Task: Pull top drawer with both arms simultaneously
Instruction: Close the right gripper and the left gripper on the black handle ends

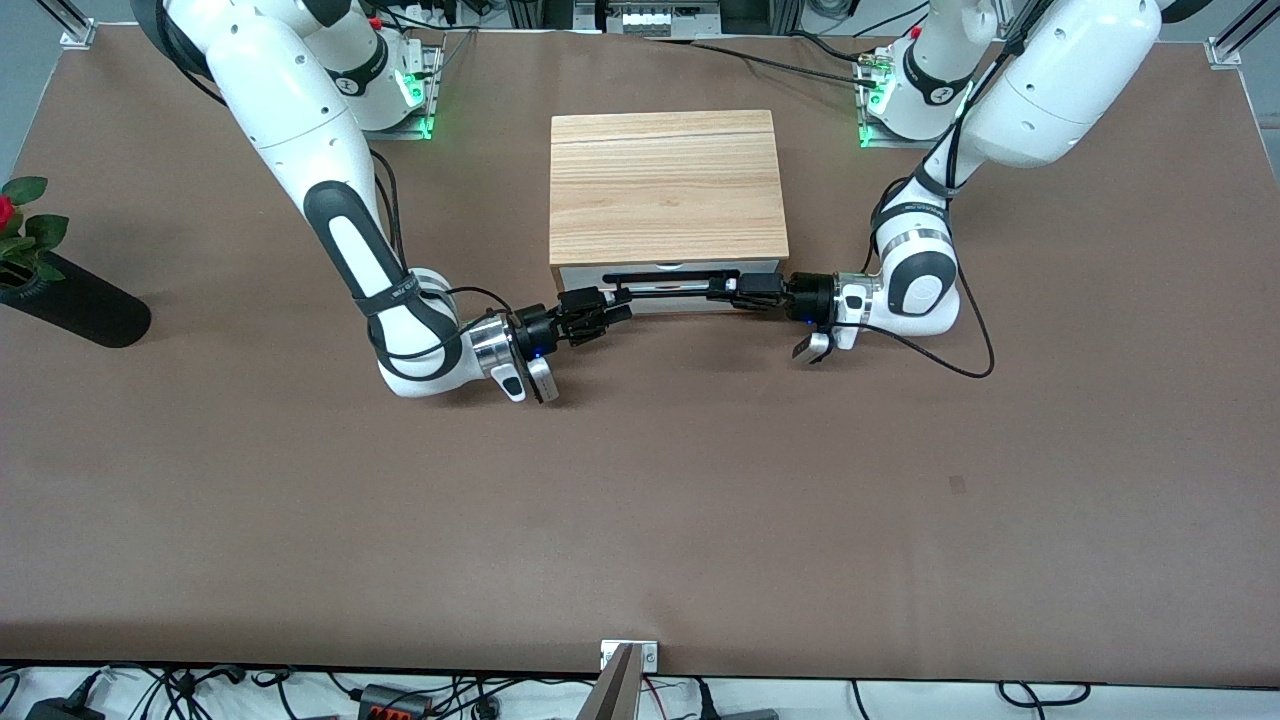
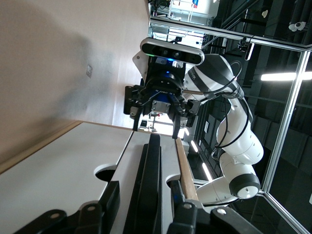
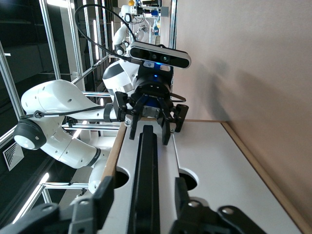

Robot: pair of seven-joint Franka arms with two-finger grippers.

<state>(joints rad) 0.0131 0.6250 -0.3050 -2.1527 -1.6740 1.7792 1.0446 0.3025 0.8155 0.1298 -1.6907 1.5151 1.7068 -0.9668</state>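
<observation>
The top drawer's white front (image 1: 600, 270) sits under the light wood box casing (image 1: 665, 185), with its long black bar handle (image 1: 668, 284) across it. My left gripper (image 1: 722, 288) is open at the handle's end toward the left arm; in the left wrist view (image 2: 143, 184) its fingers (image 2: 111, 195) straddle the handle (image 2: 150, 161) with gaps on both sides. My right gripper (image 1: 615, 303) is open at the handle's other end; in the right wrist view (image 3: 144, 181) its fingers (image 3: 181, 192) straddle the handle (image 3: 146, 156) without touching it. Each wrist view shows the other gripper facing it.
A second white panel (image 2: 68, 165) with its own notch lies below the top drawer. A red rose in a dark vase (image 1: 70, 300) stands at the right arm's end of the table. Cables run near both arm bases (image 1: 400, 100).
</observation>
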